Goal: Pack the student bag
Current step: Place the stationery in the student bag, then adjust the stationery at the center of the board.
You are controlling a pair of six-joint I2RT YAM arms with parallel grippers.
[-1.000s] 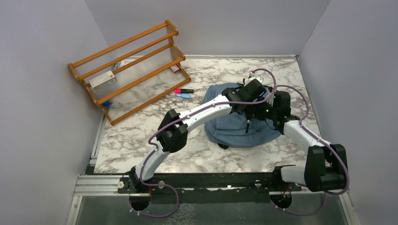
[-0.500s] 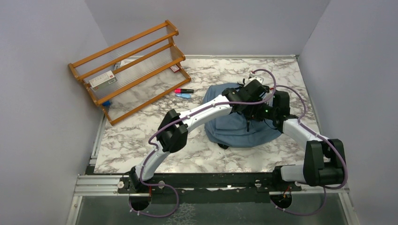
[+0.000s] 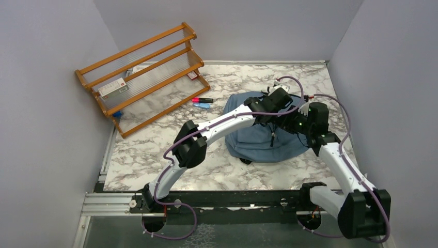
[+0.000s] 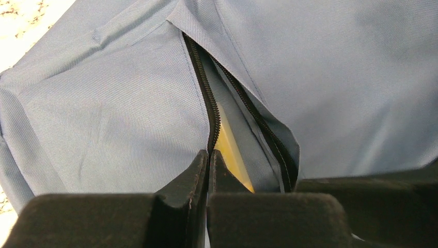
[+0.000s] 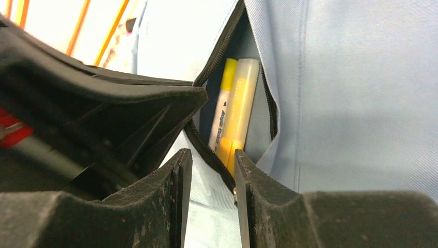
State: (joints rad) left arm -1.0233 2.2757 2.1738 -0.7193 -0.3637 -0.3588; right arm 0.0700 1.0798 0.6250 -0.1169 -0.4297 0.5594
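Holding the student bag pocket agape with left tool clamped shut on its zip; right tool barely parted, empty, beside yellow markers inside. Next, probably: fetching pens off bench.

**A:** Where are we actually looking from here?

**B:** Top cam's parked high behind our arm bases, tilted down over the whole table toward the back wall. Our wrist cams peer along the left gripper and right gripper, jammed right up against the student bag.

**A:** Any overlap?

**B:** Yep, we get the same zipper in both. The top cam shares the bag, just way farther out.
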